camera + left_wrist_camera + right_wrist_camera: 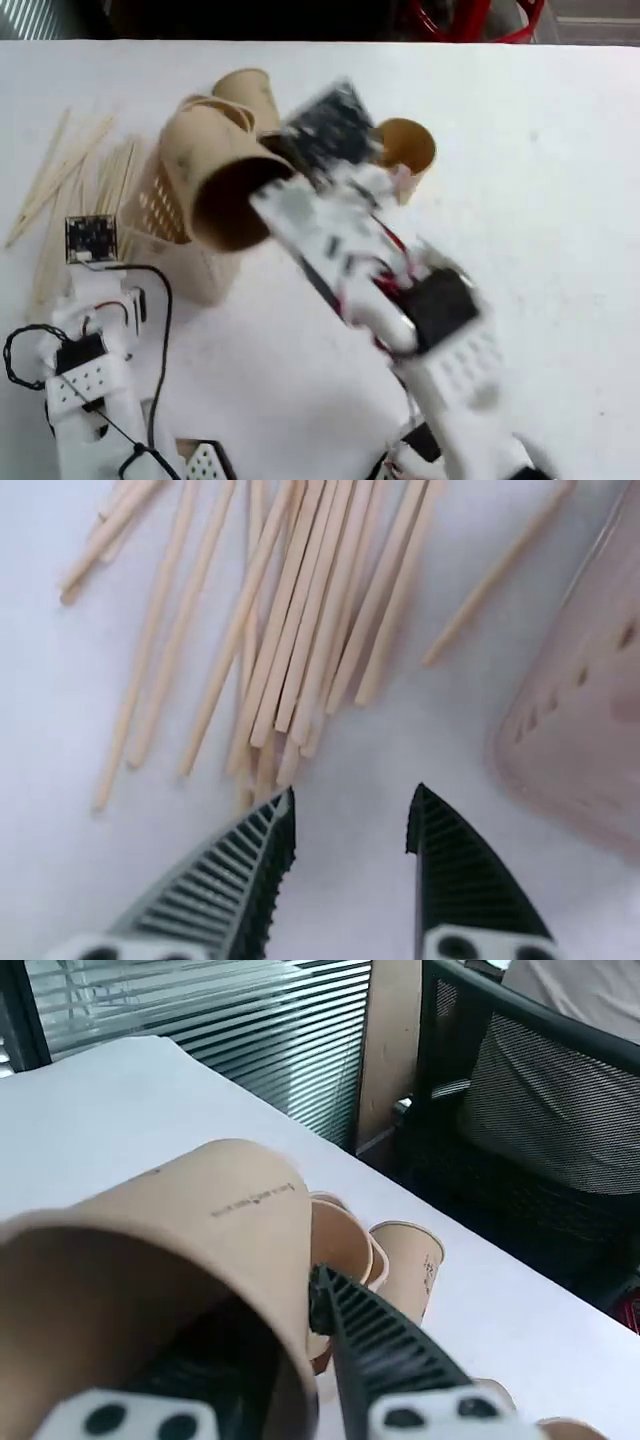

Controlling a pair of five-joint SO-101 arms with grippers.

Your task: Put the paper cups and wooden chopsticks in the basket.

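Observation:
My right gripper [318, 1305] is shut on the rim of a tan paper cup [170, 1230], one finger inside and one outside. In the high view that cup [215, 175] hangs tilted on its side over the pale basket [165, 225]. Two more cups [345, 1245] are nested just beyond it, and another cup [408, 1260] stands behind them. A further cup [405, 145] stands on the table right of the arm. My left gripper [350, 815] is open, low over the table at the near ends of the wooden chopsticks [300, 630], with the basket wall [585, 720] beside it.
The chopsticks [60, 190] are spread on the table left of the basket. The left arm [90, 320] and its black cable [160, 330] sit at the front left corner. The right arm [400, 290] crosses the middle of the table.

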